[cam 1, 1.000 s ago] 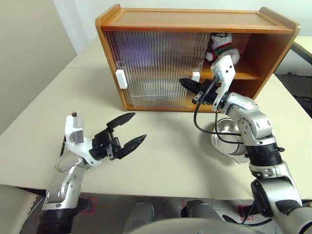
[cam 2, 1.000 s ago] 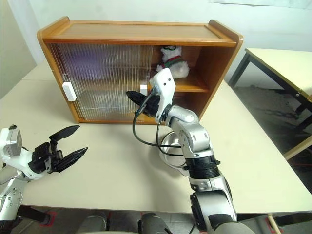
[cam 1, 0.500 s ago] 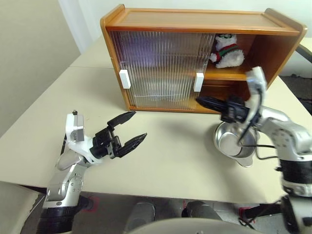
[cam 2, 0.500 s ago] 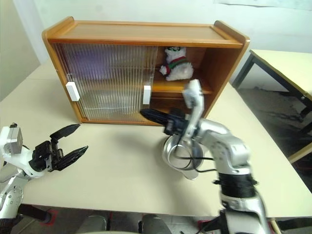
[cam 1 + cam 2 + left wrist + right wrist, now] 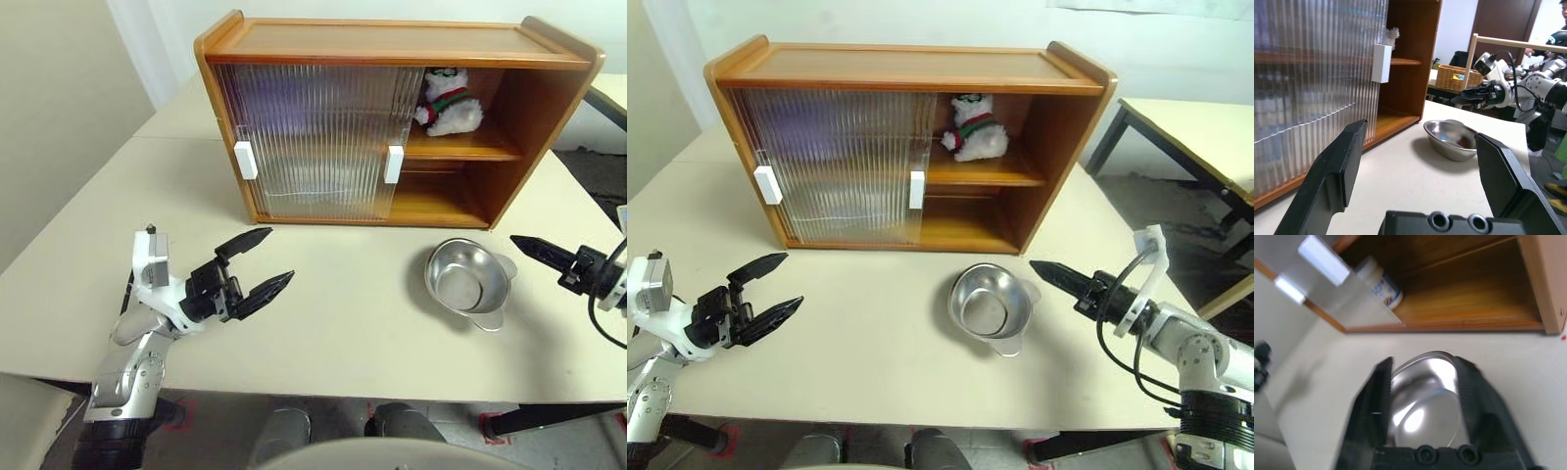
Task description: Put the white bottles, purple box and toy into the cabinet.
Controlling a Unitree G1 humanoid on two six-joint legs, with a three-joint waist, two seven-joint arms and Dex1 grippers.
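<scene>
The toy (image 5: 449,100) sits shelved; both grippers, left (image 5: 257,262) and right (image 5: 1422,396), have empty, parted fingers; the door (image 5: 309,139) should slide shut next.

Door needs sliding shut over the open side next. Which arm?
Right, probably. The right gripper is open and sits nearer the cabinet's uncovered side, to the right of the steel bowl. The left gripper faces the covered half.

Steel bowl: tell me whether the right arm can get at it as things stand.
Probably yes. The steel bowl sits in the open on the table, and the right pincer hangs just beside it, open, with nothing between them.
</scene>
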